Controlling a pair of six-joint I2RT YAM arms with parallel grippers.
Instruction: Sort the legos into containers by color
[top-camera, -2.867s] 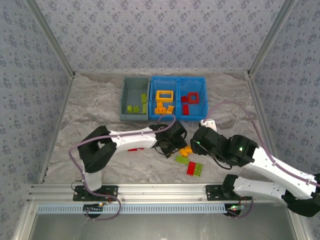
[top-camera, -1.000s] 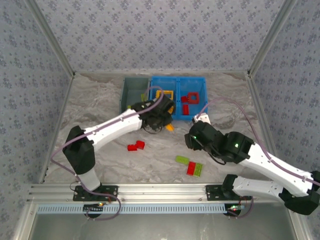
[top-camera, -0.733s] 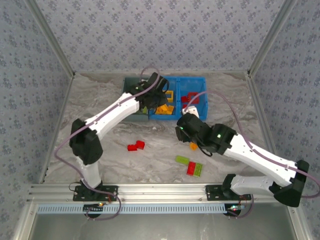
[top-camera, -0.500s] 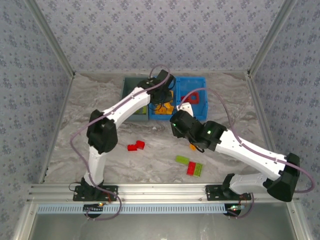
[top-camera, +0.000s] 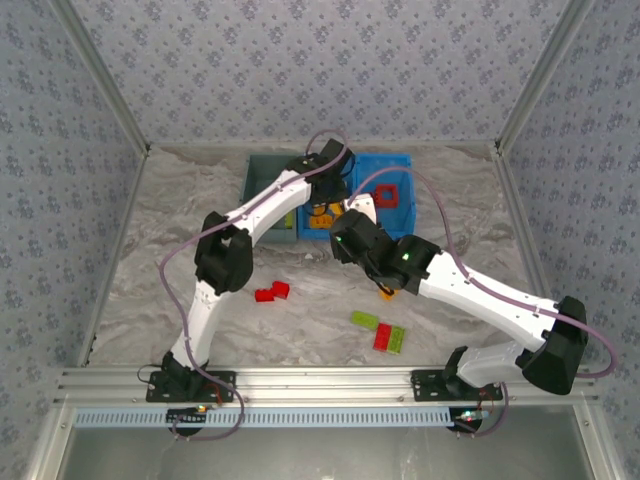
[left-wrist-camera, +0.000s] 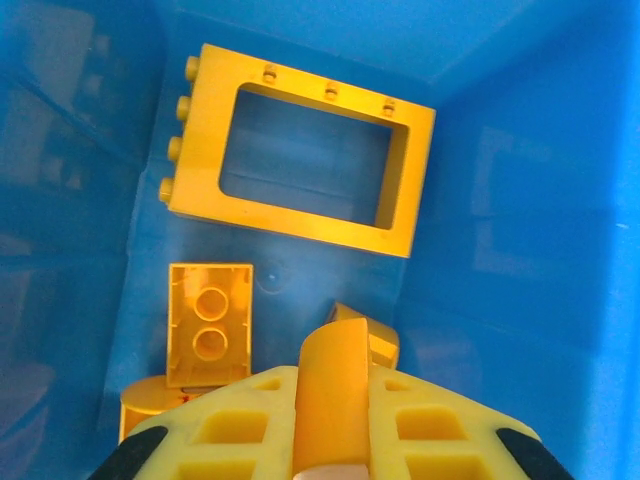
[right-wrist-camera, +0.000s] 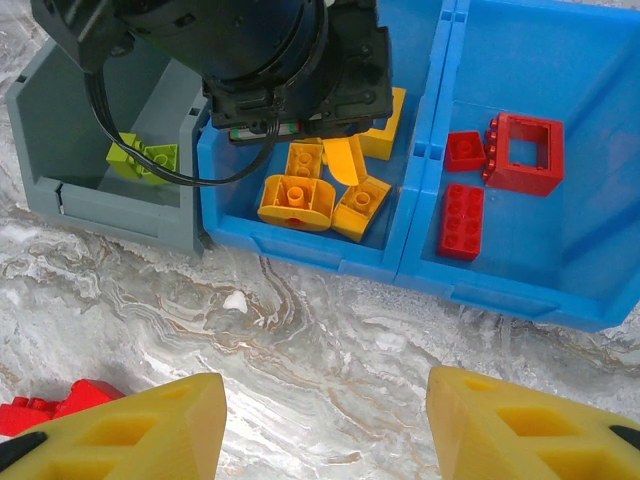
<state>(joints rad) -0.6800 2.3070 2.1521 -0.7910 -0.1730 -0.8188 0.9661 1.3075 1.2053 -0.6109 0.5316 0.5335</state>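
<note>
My left gripper (left-wrist-camera: 335, 405) hangs inside the blue tray's left compartment (left-wrist-camera: 500, 200), shut on a curved orange-yellow lego (left-wrist-camera: 335, 375). Below it lie a yellow hollow frame (left-wrist-camera: 200, 130) and an upturned yellow brick (left-wrist-camera: 208, 322). In the right wrist view the left gripper (right-wrist-camera: 345, 150) covers much of that compartment, beside more orange legos (right-wrist-camera: 296, 200). The right compartment holds a red frame (right-wrist-camera: 525, 150) and red bricks (right-wrist-camera: 461, 220). Lime green legos (right-wrist-camera: 145, 158) sit in the grey bin (right-wrist-camera: 60, 120). My right gripper (right-wrist-camera: 325, 420) is open above bare table in front of the tray.
On the table lie red legos (top-camera: 271, 292), a green lego (top-camera: 365, 320), a red and green pair (top-camera: 389, 338) and an orange lego (top-camera: 385, 292) partly under the right arm. The two arms come close together near the blue tray (top-camera: 402, 170). The grey bin (top-camera: 262, 175) stands left of it.
The left arm rose from the table with the orange lego and reached out over the tray's left compartment. The right arm swung forward and left toward the tray.
</note>
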